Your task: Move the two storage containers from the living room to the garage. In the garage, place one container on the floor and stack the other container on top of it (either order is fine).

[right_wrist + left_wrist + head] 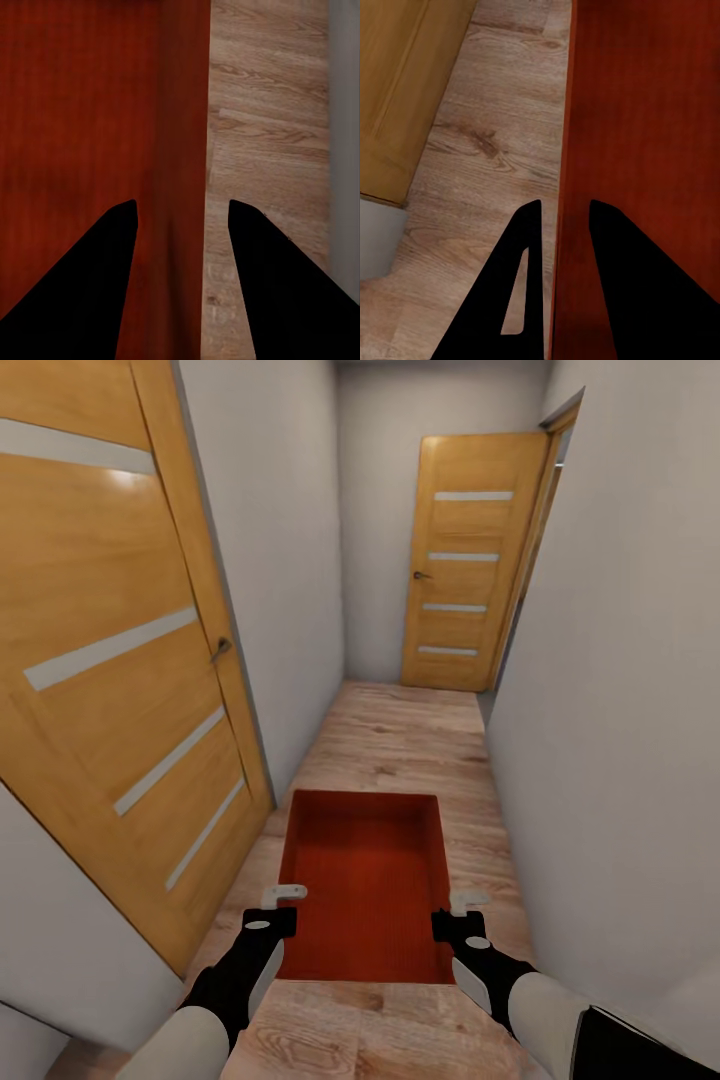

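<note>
One orange-red open-top storage container (365,880) hangs between my two arms above a light wood plank floor in a narrow hallway. My left gripper (283,905) is shut on the container's left wall, and in the left wrist view the fingers (564,206) straddle that wall (564,112). My right gripper (462,912) is shut on the right wall. In the right wrist view its fingers (182,204) stand on either side of that wall (184,97). The container is empty inside (82,97). Only a sliver of the garage and its concrete floor is in sight.
A large wooden door (110,660) stands close on the left. A second wooden door (470,560) stands at the hallway's far end, with a dark opening (520,610) beside it. A white wall (620,710) runs along the right. Plank floor (400,730) stretches ahead.
</note>
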{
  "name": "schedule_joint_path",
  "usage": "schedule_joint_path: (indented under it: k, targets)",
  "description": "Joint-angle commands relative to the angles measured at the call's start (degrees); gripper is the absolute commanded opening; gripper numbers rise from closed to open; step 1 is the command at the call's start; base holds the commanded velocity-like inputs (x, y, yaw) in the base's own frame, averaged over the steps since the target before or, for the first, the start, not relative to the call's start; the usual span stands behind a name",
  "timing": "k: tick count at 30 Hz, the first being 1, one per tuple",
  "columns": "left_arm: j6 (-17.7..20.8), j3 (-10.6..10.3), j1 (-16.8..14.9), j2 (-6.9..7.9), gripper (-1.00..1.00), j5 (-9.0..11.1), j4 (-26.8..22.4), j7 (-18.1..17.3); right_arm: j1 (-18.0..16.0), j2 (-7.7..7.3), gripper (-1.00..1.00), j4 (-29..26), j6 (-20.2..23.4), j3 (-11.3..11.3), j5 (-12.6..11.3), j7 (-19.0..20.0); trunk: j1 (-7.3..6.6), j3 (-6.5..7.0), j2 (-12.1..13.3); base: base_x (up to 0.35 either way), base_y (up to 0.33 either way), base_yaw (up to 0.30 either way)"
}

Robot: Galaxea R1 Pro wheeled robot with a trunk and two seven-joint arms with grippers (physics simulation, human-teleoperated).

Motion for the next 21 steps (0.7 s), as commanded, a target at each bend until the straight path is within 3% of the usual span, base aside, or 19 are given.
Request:
schedule_joint_path:
  k: [1, 21]
  targets:
    - [0.55, 0.2, -0.04, 0.04, -1.0, -1.06, -0.14, 0.37, -0.05, -0.3, -1.0, 0.27, -0.26, -0.37, -0.51, -0.23, 0.06, -0.09, -0.09, 0.322, 0.0, 0.0]
    - [0.6, 0.2, -0.04, 0.04, -1.0, -1.06, -0.14, 0.37, -0.05, -0.3, -1.0, 0.3, -0.26, -0.37, -0.51, -0.23, 0.06, -0.09, -0.09, 0.322, 0.0, -0.002]
